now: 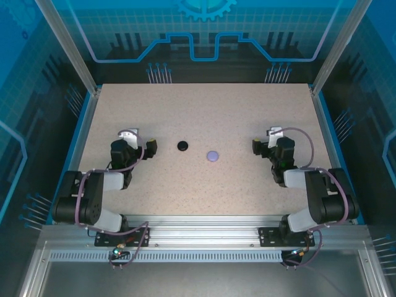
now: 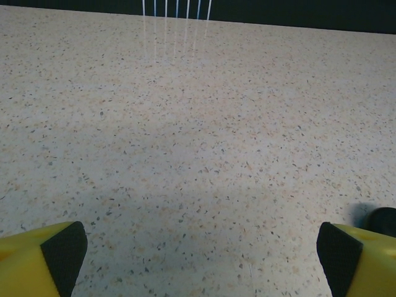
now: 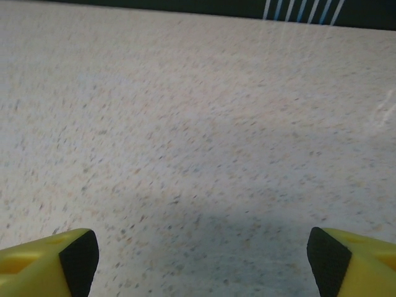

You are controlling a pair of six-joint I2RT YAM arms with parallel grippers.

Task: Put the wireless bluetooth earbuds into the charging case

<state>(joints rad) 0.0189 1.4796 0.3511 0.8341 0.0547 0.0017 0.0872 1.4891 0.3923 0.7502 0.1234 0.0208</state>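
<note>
Two round charging cases lie mid-table: a black case (image 1: 182, 145) and, to its right, a pale lavender case (image 1: 213, 156). Both look like shut discs. The wireless bluetooth earbuds are out of view. My left gripper (image 1: 150, 147) hovers low just left of the black case, open, with nothing between its yellow fingers (image 2: 43, 260). A dark rounded shape (image 2: 385, 219) peeks in at the right edge of the left wrist view. My right gripper (image 1: 255, 146) is to the right of the lavender case, also open and empty (image 3: 203, 260), over bare speckled table.
The speckled table (image 1: 204, 111) is fenced by a blue rim and aluminium posts (image 1: 68, 43). There is free room behind and in front of the two cases. Both arm bases sit on the rail (image 1: 204, 238) at the near edge.
</note>
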